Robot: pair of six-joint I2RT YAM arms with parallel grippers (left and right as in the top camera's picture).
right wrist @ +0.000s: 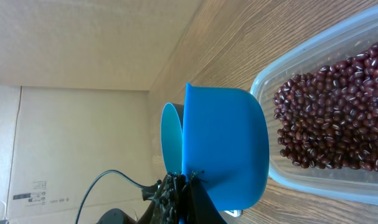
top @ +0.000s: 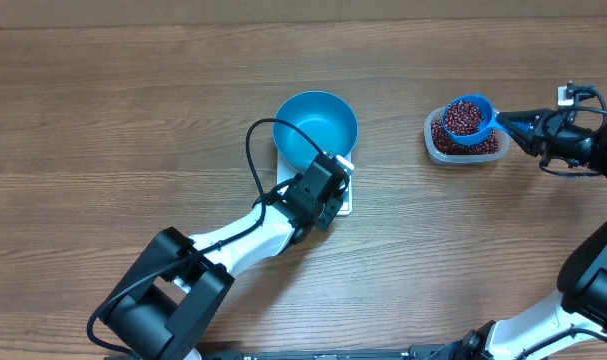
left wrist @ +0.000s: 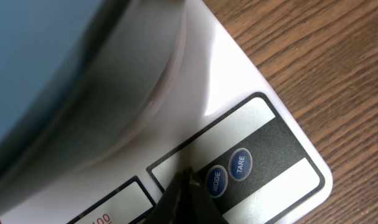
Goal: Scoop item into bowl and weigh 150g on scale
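Closed, empty left pincer being held over scale buttons, scoop of beans being gripped by right pincer above tub.

Bowl on scale, tub rightward

The flat white rectangular scale lies mostly hidden beneath the round bright-blue bowl and the left gripper, its display unreadable.

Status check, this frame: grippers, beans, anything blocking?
Left gripper shut, tip at scale buttons. Right gripper shut on scoop, loaded with beans, over tub. Bowl on scale, empty. Nothing blocks the path.
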